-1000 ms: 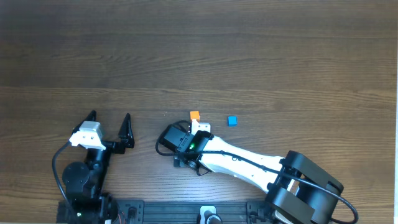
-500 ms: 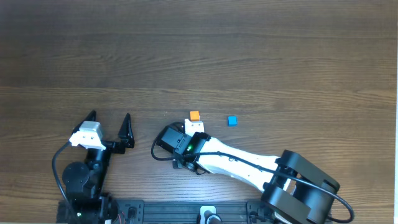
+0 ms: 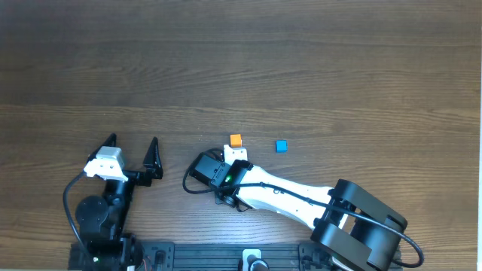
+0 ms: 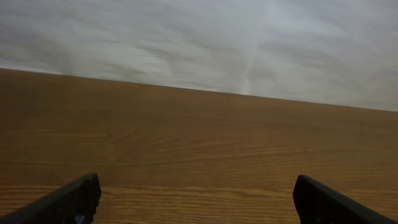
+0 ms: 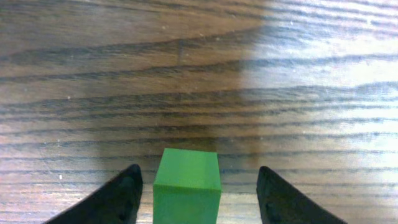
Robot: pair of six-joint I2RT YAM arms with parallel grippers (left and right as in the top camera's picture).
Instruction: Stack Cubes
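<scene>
Two spread fingers point(image 5: 121, 196) of the right gripper point(image 5: 198, 190) flank the green cube point(image 5: 186, 183) on the table point(image 3: 316, 60) after the arm edged left, so closing seems next; the left gripper point(image 3: 133, 147) sits open.

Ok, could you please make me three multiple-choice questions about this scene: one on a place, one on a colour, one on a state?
1. Where is the green cube?
A. Between the open fingers of the right gripper
B. On top of another cube
C. Inside a bowl

2. In the top view, what colour is the cube just left of the blue cube?
A. Red
B. Orange
C. Yellow

3. How is the left gripper?
A. Shut on a cube
B. Shut, empty
C. Open, empty

Answers:
1 A: the right wrist view shows it on the wood between the two fingers.
2 B: the orange cube lies there.
3 C: its fingers stand wide apart with only wood between them.
</scene>
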